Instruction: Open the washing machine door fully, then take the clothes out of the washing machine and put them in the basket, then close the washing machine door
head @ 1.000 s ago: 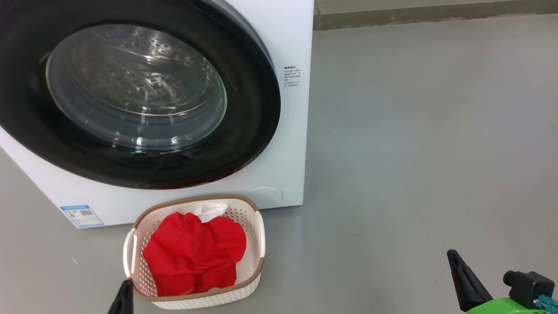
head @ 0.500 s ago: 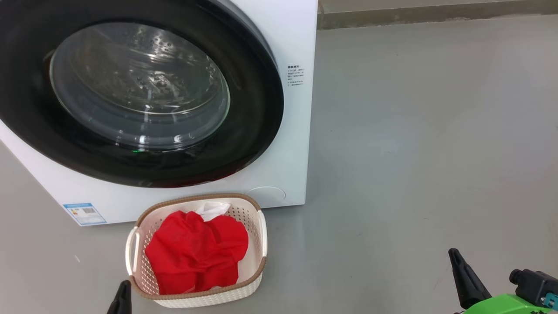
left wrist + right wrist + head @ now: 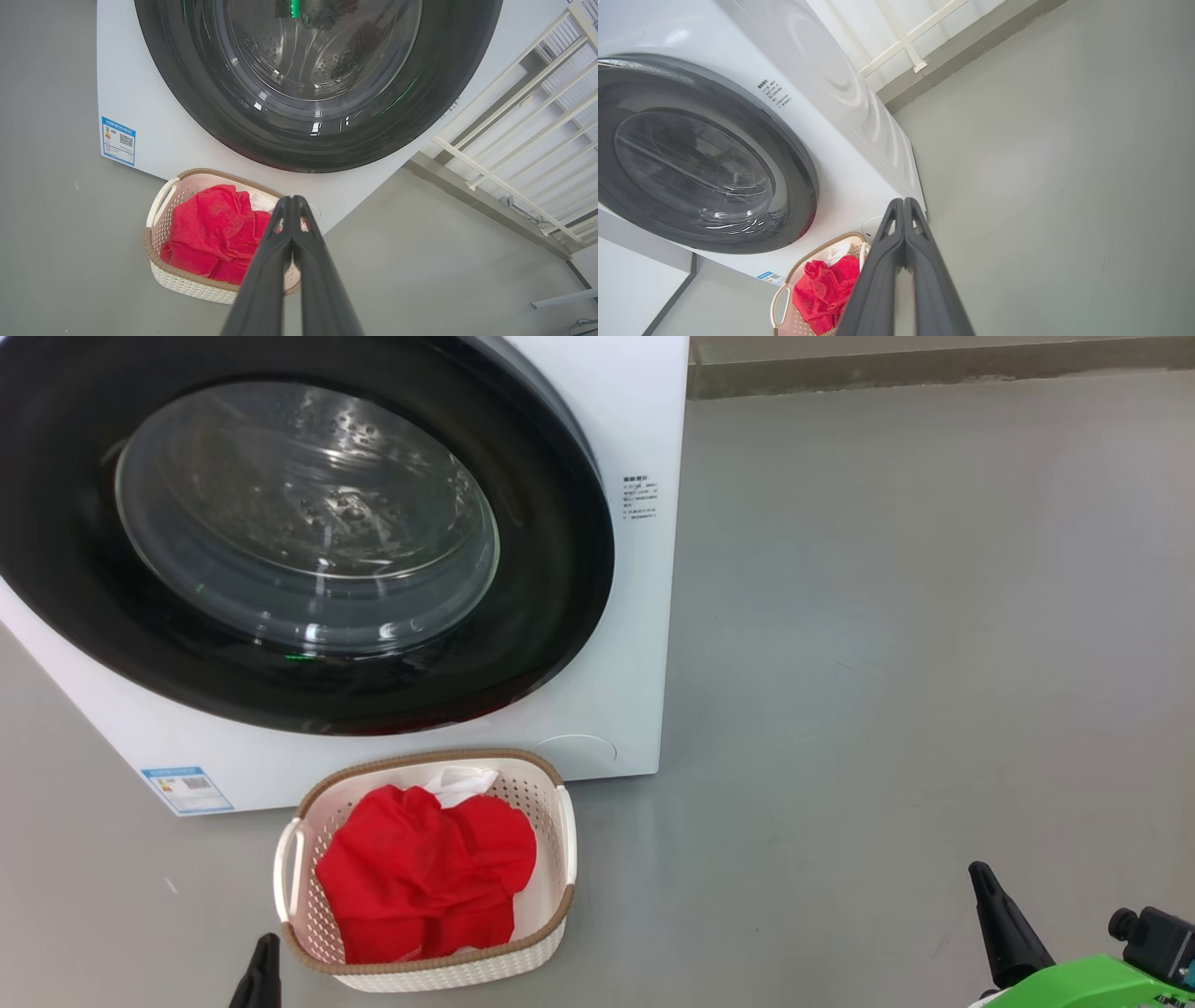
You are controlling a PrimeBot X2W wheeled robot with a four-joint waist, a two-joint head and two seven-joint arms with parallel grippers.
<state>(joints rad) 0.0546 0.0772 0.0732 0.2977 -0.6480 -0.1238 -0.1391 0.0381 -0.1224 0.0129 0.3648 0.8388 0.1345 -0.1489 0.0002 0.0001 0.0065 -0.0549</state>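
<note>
Filling the basket (image 3: pixel 439 978) are the clothes (image 3: pixel 425 877); left gripper (image 3: pixel 293 199) and right gripper (image 3: pixel 904 201) pressed together.

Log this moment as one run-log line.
door shut | clothes in basket | left fingers shut, empty | right fingers shut, empty | task looks done

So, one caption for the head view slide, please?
Red clothes lie in the basket before the closed washing machine door.

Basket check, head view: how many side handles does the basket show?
2. One white handle sits on the left end of the basket, the other on its right end, with the red clothes piled between them. None appears hidden.
</note>
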